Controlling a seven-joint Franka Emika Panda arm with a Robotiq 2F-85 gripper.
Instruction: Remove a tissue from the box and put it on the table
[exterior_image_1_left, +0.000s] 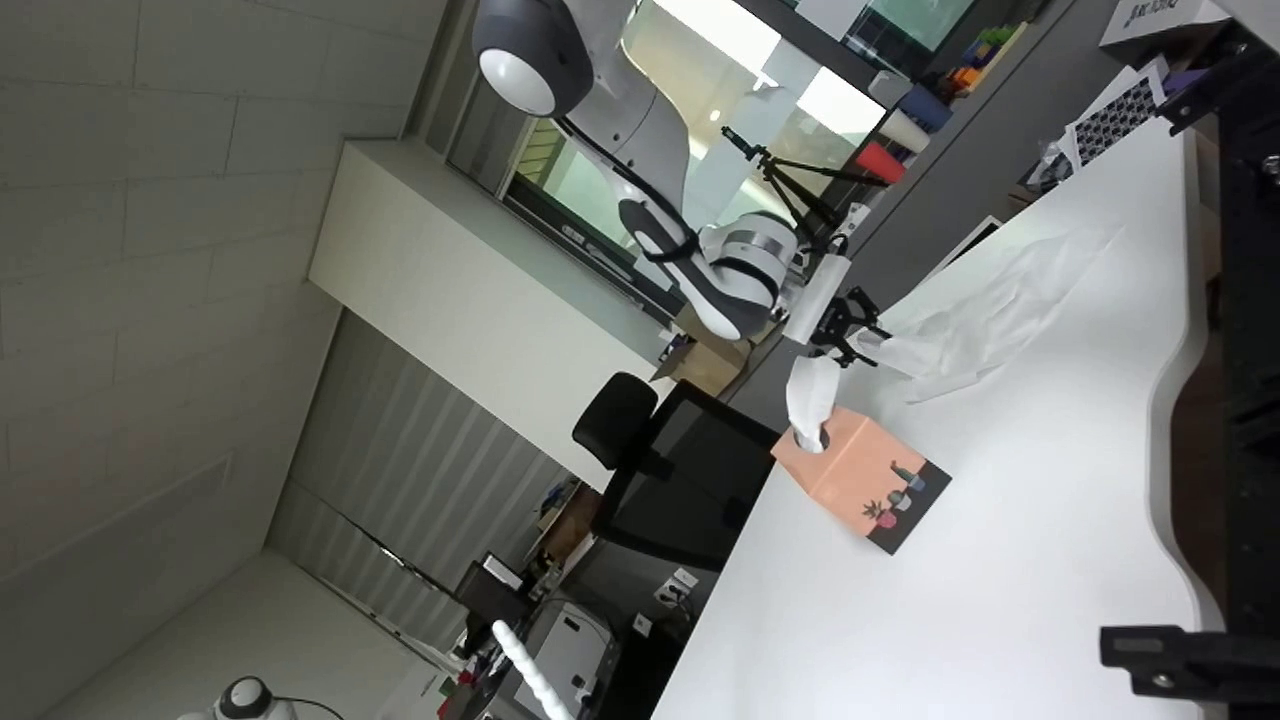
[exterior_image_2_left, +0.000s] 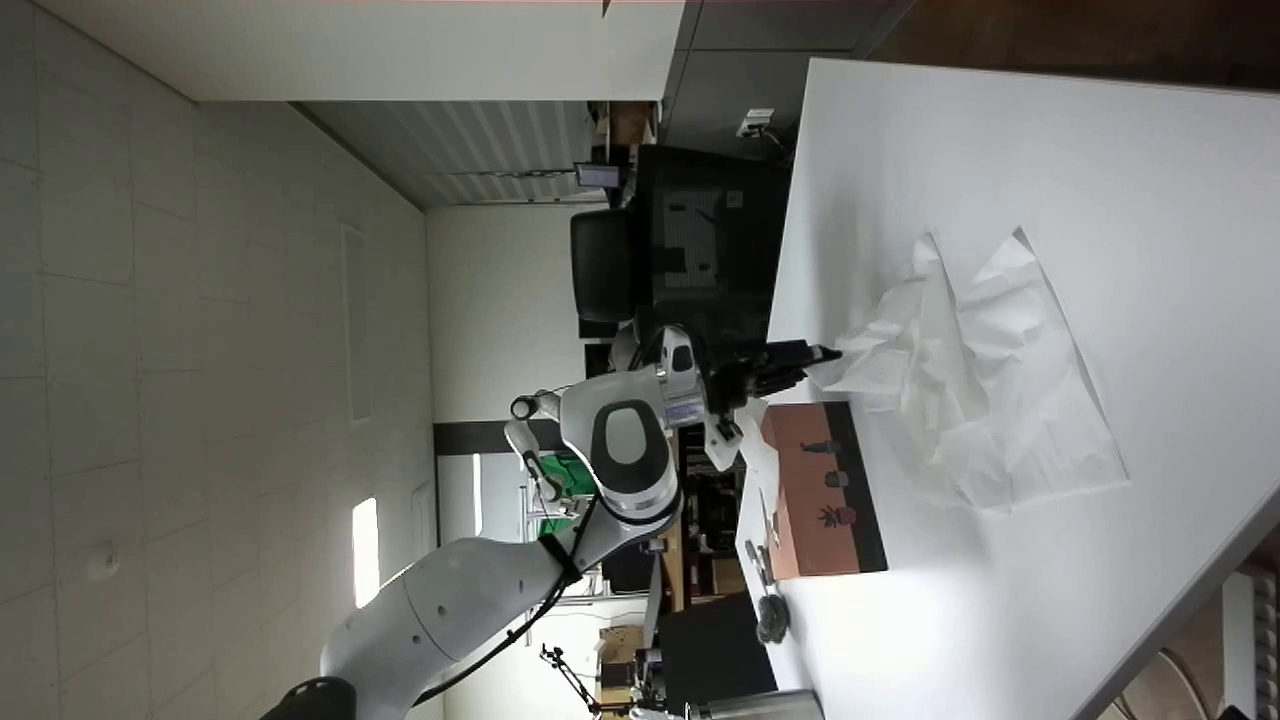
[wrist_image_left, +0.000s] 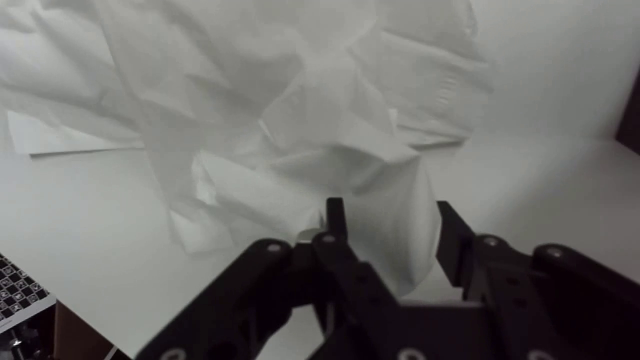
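Observation:
The salmon-pink box (exterior_image_1_left: 865, 465) with its dark patterned end sits on the white table (exterior_image_1_left: 1020, 540); it also shows in an exterior view (exterior_image_2_left: 812, 480). A white tissue (exterior_image_1_left: 812, 395) sticks out of the box's opening. Creased thin white sheets (exterior_image_1_left: 985, 330) lie spread on the table beside the box, also in an exterior view (exterior_image_2_left: 1030, 380) and the wrist view (wrist_image_left: 225, 80). My gripper (exterior_image_1_left: 880, 350) is low over the sheets' near end. In the wrist view my gripper (wrist_image_left: 389, 205) has its fingers apart, with a raised sheet end between them. Whether both fingers touch it, I cannot tell.
A black chair (exterior_image_1_left: 690, 470) stands at the table edge by the box. A dark tool-like item (exterior_image_2_left: 772, 618) lies near the box. A checkered item (exterior_image_1_left: 1115, 125) lies at a table end. A black bracket (exterior_image_1_left: 1170, 660) sits at another edge.

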